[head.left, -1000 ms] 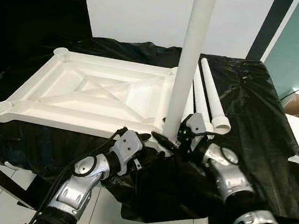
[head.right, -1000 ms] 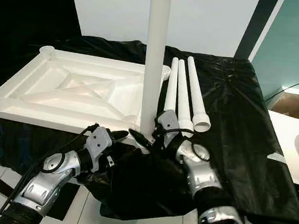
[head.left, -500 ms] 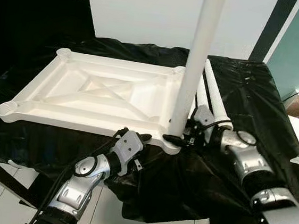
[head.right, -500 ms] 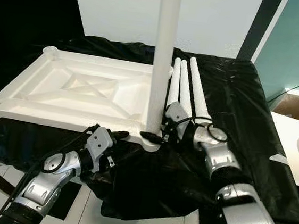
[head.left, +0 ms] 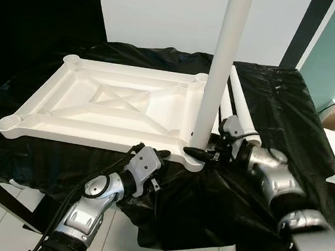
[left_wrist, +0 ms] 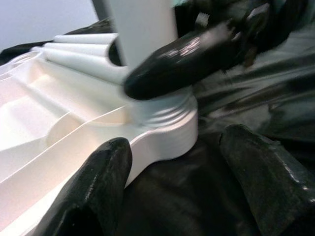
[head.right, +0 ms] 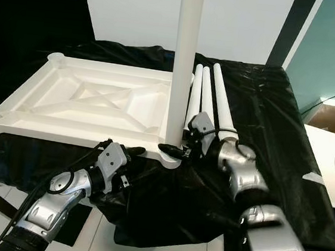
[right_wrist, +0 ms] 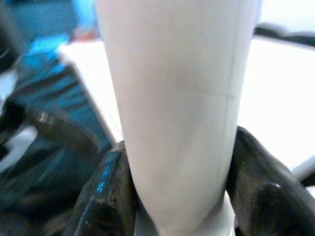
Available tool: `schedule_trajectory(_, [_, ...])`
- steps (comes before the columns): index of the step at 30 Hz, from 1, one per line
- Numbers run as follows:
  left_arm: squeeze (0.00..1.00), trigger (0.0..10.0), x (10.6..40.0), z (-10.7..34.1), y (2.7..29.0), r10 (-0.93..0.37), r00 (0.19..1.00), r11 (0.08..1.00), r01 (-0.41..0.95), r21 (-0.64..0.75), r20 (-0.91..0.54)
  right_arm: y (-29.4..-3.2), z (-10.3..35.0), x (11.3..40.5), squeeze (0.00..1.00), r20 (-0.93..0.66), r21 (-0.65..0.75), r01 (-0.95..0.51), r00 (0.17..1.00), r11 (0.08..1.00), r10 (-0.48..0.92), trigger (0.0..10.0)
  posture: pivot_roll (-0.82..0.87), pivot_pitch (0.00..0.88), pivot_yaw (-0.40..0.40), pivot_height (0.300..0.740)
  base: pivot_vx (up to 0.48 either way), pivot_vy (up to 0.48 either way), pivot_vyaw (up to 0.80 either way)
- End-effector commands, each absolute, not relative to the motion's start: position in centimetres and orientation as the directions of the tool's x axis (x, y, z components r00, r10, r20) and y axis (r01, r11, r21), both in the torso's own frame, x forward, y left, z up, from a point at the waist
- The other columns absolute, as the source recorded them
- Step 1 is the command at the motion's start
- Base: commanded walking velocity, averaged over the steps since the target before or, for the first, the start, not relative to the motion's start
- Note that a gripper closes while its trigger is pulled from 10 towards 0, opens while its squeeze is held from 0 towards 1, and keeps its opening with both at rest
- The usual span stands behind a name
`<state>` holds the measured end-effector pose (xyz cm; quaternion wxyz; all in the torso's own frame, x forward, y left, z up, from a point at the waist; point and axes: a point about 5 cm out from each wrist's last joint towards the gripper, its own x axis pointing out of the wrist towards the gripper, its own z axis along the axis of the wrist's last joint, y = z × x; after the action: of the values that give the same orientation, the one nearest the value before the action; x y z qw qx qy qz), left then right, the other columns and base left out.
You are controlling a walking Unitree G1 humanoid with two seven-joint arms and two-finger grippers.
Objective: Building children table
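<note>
The white tabletop (head.left: 115, 105) lies upside down on the black-covered table. One white leg (head.left: 220, 77) stands upright in the socket (left_wrist: 167, 123) at the tabletop's near right corner. My right gripper (head.left: 203, 153) is shut on this leg just above the socket, and its fingers (right_wrist: 110, 196) press on both sides of the tube (right_wrist: 177, 98). My left gripper (head.left: 161, 155) is open, low at the table's front edge, just short of that same corner. Its fingers (left_wrist: 98, 187) are spread apart and hold nothing.
Three spare white legs (head.right: 209, 100) lie side by side on the black sheet (head.left: 276, 113), right of the tabletop and behind my right gripper. The sheet hangs over the table's front edge. A dark doorway is at the back left, a white wall behind.
My right forearm has swung out to the right and now reaches the leg from the side, still gripping its base. The camera has shifted a little. The left arm has stayed put.
</note>
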<state>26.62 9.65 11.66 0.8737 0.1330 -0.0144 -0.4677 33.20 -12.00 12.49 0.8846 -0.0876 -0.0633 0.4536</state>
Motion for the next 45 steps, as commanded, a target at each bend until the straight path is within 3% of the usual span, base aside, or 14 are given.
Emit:
schedule_trajectory(1, [0.00,10.0,26.5,11.4,9.6,-0.810,0.576,0.537,0.804,0.254,-0.112,-11.0,12.4,32.4,0.00,0.147,-0.219,-0.711,0.653,0.668,0.743,0.0,0.12,0.000,0.008,0.740,0.000,0.000,0.00])
schedule_trajectory(7, [0.00,10.0,26.7,11.4,9.8,-0.810,0.575,0.535,0.805,0.257,-0.116,-9.9,11.2,30.6,0.00,0.260,-0.131,-0.586,0.758,0.800,0.598,0.0,0.11,0.000,0.013,0.740,0.000,0.000,0.00])
schedule_trajectory(13, [0.00,10.0,26.7,11.4,9.8,-0.812,0.572,0.531,0.807,0.260,-0.119,-9.5,11.0,30.3,0.00,0.263,-0.101,-0.548,0.790,0.831,0.553,0.0,0.11,0.000,0.013,0.740,0.000,0.000,0.00])
schedule_trajectory(14, [0.00,10.0,26.7,11.4,9.8,-0.812,0.571,0.530,0.807,0.259,-0.119,-9.5,10.9,30.3,0.00,0.252,-0.099,-0.545,0.796,0.833,0.551,8.5,0.11,0.000,0.015,0.740,0.000,0.000,0.00])
schedule_trajectory(17, [0.00,10.0,26.7,11.4,9.8,-0.812,0.571,0.529,0.808,0.259,-0.120,-9.5,10.9,30.3,0.00,0.243,-0.099,-0.544,0.799,0.833,0.550,8.5,0.11,0.000,0.014,0.740,0.000,0.000,0.00])
schedule_trajectory(18, [0.00,10.0,26.6,11.3,9.8,-0.813,0.570,0.529,0.809,0.258,-0.122,-9.4,10.9,30.2,1.00,0.236,-0.102,-0.565,0.786,0.819,0.572,10.0,0.12,0.000,0.012,0.740,0.000,0.000,0.00])
schedule_trajectory(21, [0.00,10.0,26.5,11.3,9.8,-0.812,0.571,0.530,0.808,0.258,-0.123,-9.4,11.0,30.3,1.00,0.224,-0.121,-0.588,0.769,0.800,0.599,10.0,0.12,0.000,0.009,0.740,0.000,0.000,0.00])
schedule_trajectory(22, [0.00,10.0,26.5,11.2,9.9,-0.810,0.573,0.531,0.807,0.258,-0.124,-9.4,11.2,30.4,0.00,0.209,-0.145,-0.630,0.734,0.763,0.646,10.0,0.12,0.000,0.006,0.740,0.000,0.000,0.00])
schedule_trajectory(30, [0.00,10.0,26.4,11.1,9.8,-0.808,0.576,0.534,0.806,0.257,-0.125,-10.0,12.0,31.2,0.00,0.149,-0.194,-0.728,0.641,0.658,0.753,10.0,0.12,0.000,0.006,0.740,0.000,0.000,0.00])
schedule_trajectory(34, [0.00,10.0,26.6,11.2,9.8,-0.807,0.578,0.536,0.804,0.259,-0.124,-11.5,12.8,32.6,0.00,0.044,-0.237,-0.799,0.559,0.552,0.828,10.0,0.12,0.000,0.005,0.740,0.000,0.000,0.00])
schedule_trajectory(42, [0.00,10.0,26.7,11.3,9.8,-0.804,0.582,0.538,0.800,0.265,-0.122,-12.4,13.7,34.0,0.00,-0.052,-0.285,-0.825,0.521,0.487,0.852,10.0,0.13,0.000,0.002,0.740,0.000,0.000,0.00])
schedule_trajectory(43, [0.00,10.0,26.7,11.3,9.9,-0.802,0.585,0.541,0.798,0.266,-0.121,-12.8,14.2,34.4,0.00,-0.084,-0.282,-0.846,0.492,0.453,0.866,0.0,0.14,0.000,-0.002,0.740,0.000,0.000,0.00])
schedule_trajectory(45, [0.00,10.0,26.6,11.3,9.9,-0.801,0.586,0.543,0.797,0.265,-0.121,-13.0,14.3,34.5,0.00,-0.091,-0.277,-0.856,0.475,0.436,0.875,0.0,0.14,0.000,-0.002,0.740,0.000,0.000,0.00])
